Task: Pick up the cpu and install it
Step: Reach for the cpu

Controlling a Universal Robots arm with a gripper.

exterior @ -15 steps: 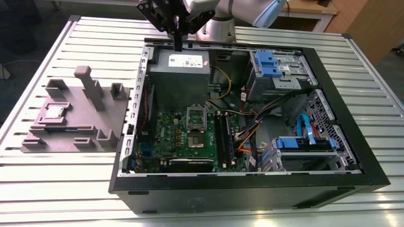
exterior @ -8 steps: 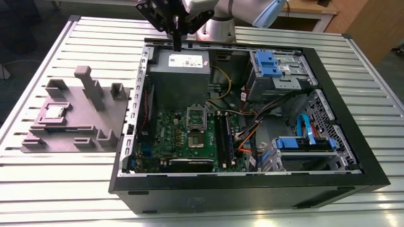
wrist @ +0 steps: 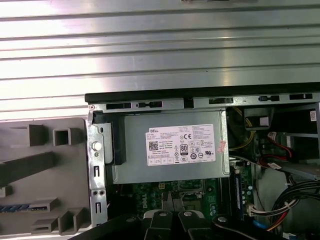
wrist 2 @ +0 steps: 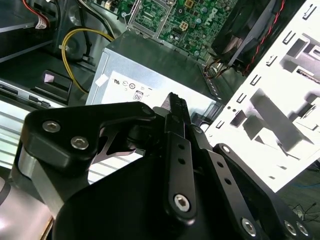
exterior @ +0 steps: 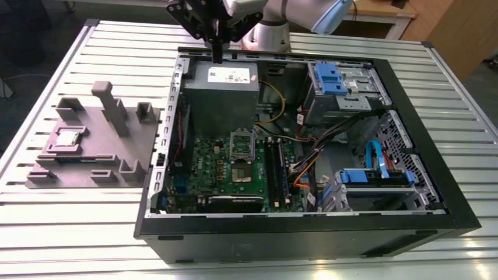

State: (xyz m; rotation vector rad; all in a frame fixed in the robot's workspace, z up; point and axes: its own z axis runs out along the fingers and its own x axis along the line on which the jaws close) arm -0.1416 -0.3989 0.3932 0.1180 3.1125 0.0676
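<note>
Slatted metal surface (exterior: 62,233), nothing fancy. On the exterior view's left sits the grey tray (exterior: 97,153) with the cpu (exterior: 66,138) lying flat in it. My worry: the chip's thin and the tray's posts (exterior: 105,99) stand close by, so a skewed grab could clip one or let it slip. A tilted drop into the socket (exterior: 242,153) mid-board would probably bend pins. Further right, over the open case (exterior: 311,236), the jaws hang above the PSU (exterior: 221,96) by the far wall, well apart from the cpu. They're pinched shut on nothing as far as I can tell.
</note>
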